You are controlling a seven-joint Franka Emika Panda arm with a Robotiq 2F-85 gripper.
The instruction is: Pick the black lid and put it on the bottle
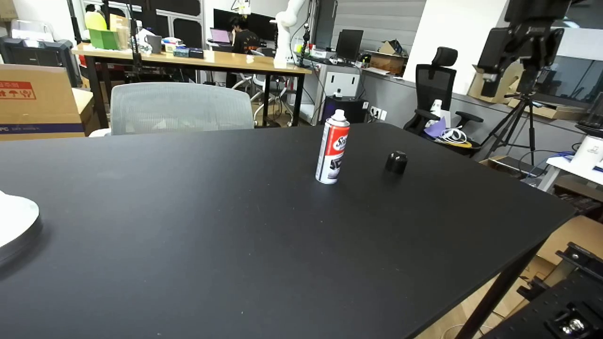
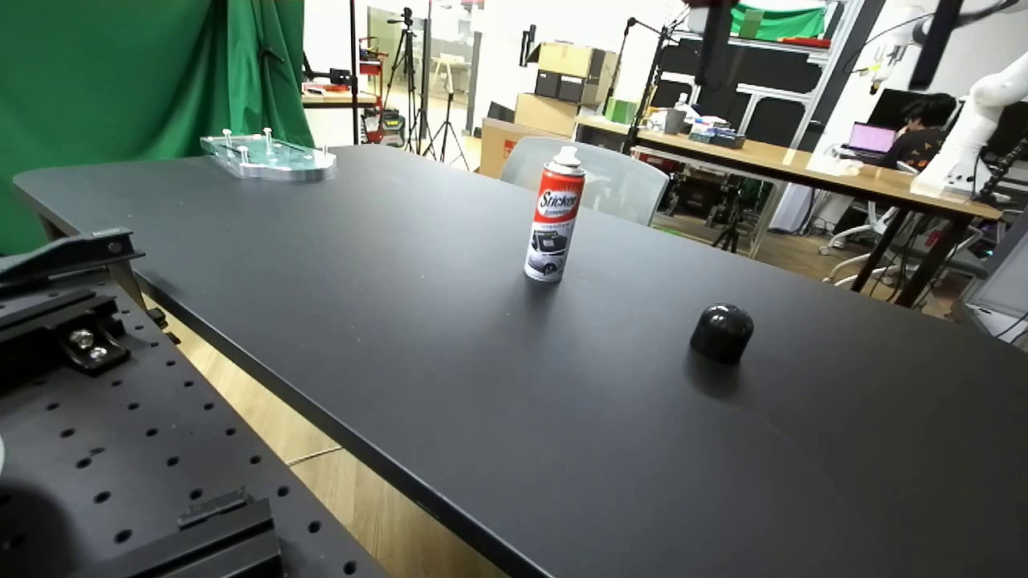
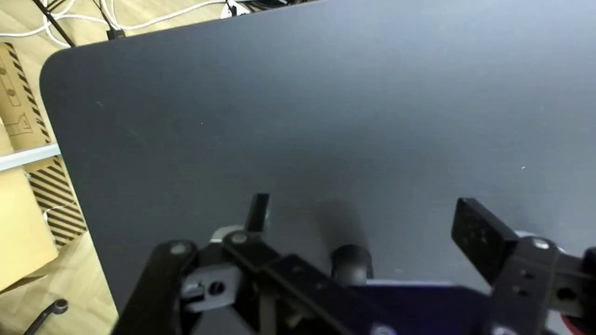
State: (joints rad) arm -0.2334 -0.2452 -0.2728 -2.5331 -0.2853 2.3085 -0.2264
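The black lid (image 1: 396, 163) (image 2: 722, 334) sits on the dark table, domed side up, apart from the bottle. The bottle (image 1: 333, 148) (image 2: 554, 221) stands upright on the table, white with a red label and a narrow white top. My gripper (image 1: 509, 85) is high above the table, and its fingers show at the top edge in an exterior view (image 2: 823, 76). In the wrist view the gripper (image 3: 364, 199) is open with nothing between its fingers. The lid (image 3: 351, 260) shows there below the fingertips, partly hidden by the gripper. A red sliver at lower right may be the bottle.
The dark table (image 1: 212, 226) has a rounded corner (image 3: 60, 70). A clear plate with pegs (image 2: 269, 158) lies at its far end. A white round object (image 1: 16, 219) is at the left edge. A perforated black mount (image 2: 152, 466) stands beside the table. A grey chair (image 1: 181, 108) stands behind.
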